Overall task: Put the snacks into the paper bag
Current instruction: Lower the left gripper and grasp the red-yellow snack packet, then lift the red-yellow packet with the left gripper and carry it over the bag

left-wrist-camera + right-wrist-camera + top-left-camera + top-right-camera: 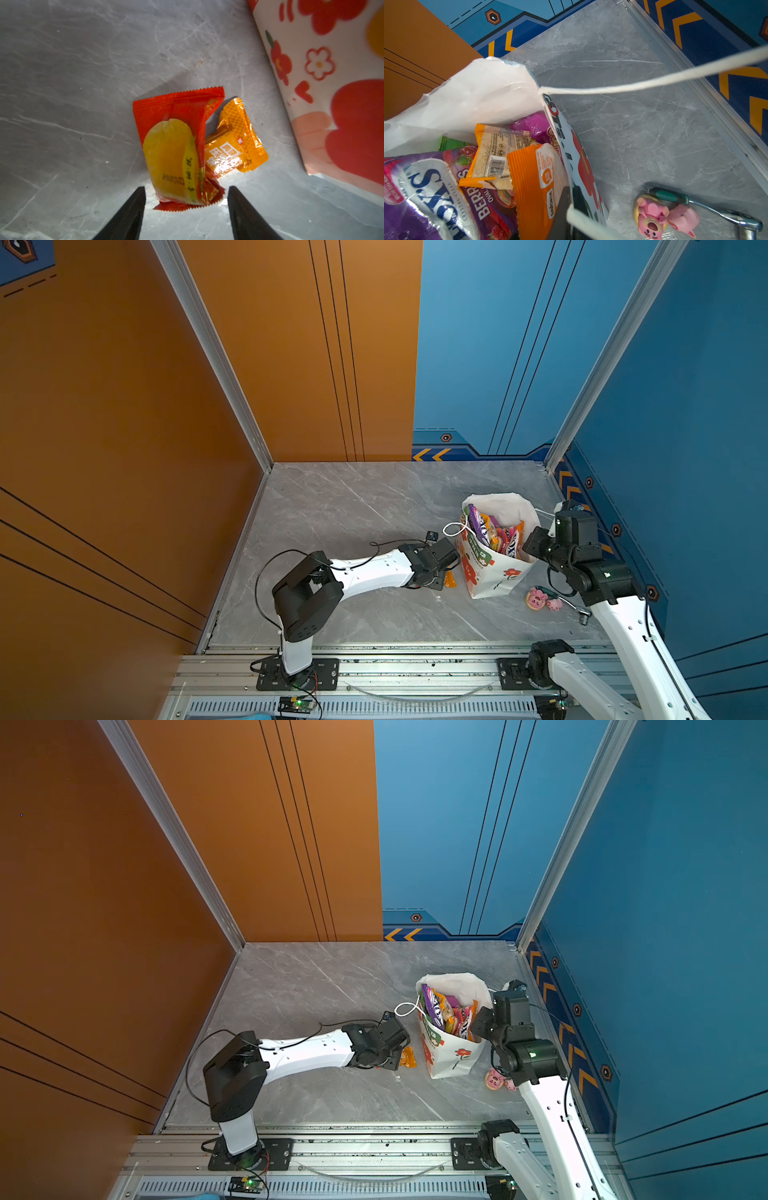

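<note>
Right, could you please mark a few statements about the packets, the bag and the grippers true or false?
The left gripper is open around one end of the red packet. True.
The right gripper is shut on the paper bag's rim. True.
The orange packet lies inside the paper bag. False: it lies on the table beside the red packet.
The paper bag is empty. False: it holds several snacks.
The pink toys lie on the table. True.

Behind the paper bag the tabletop lies bare. Just beside the bag, by the left gripper, lie a red packet and an orange packet; pink toys and a ratchet crowd the opposite side.
</note>
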Controlling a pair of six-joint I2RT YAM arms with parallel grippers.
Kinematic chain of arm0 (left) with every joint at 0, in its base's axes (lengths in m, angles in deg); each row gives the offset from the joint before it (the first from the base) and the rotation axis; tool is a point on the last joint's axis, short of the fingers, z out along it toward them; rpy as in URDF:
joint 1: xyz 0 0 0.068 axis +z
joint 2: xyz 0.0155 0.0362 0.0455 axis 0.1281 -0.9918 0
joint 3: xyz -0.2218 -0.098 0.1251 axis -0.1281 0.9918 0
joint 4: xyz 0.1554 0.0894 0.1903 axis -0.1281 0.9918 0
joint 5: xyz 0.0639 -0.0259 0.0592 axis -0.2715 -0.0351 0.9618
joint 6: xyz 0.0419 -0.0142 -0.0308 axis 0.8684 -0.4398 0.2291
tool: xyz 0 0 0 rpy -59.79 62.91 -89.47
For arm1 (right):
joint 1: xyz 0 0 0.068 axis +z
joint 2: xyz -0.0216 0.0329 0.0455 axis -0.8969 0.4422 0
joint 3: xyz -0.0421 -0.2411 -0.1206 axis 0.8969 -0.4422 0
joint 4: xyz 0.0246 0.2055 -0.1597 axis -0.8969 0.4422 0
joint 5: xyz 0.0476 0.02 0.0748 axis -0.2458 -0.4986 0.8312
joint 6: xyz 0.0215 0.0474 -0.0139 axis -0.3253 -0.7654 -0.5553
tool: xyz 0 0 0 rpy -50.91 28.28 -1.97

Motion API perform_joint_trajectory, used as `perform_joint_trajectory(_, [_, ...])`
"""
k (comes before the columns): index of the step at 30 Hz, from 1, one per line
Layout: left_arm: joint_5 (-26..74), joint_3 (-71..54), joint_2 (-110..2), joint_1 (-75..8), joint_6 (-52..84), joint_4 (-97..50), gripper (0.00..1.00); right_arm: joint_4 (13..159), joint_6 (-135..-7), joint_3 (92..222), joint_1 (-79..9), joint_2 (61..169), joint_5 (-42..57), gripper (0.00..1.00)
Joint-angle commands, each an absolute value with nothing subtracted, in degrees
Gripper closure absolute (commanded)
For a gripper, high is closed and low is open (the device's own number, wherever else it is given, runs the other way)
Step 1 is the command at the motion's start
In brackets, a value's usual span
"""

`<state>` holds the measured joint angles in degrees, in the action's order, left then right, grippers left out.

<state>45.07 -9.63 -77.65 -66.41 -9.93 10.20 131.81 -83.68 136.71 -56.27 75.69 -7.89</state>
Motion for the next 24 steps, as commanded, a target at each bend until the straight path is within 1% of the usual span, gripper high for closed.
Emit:
perform_joint_trajectory(1, [43.5,-11.2,-78.5,-66.5,-10.7,10.0,0.41,134.8,-83.0,135.7,-56.7,75.0,-8.5,0.95])
perform_joint_trajectory(5, [43.5,-11.1,-79.2,-66.2,-11.1,9.9,0.51,134.5,-83.3,135.7,-56.7,75.2,-7.9,0.95])
perform_joint_trajectory(9, [41.5,-10.2,-80.0,-65.0,-12.7,9.2,0.69,134.4,-83.5,135.8,-56.7,75.6,-7.3,0.95])
perform_joint_trajectory(12, [40.3,-8.6,-79.1,-64.8,-13.0,7.0,0.8,134.3,-83.5,135.9,-56.7,75.7,-7.1,0.95])
perform_joint_trajectory(16, [40.9,-6.8,-77.0,-64.5,-13.3,5.1,0.87,134.1,-83.8,136.1,-56.6,76.0,-6.6,0.95])
perform_joint_trajectory(24, [42.7,-2.7,-72.4,-64.2,-14.2,1.9,0.95,133.9,-84.0,135.9,-56.6,75.9,-6.4,0.95])
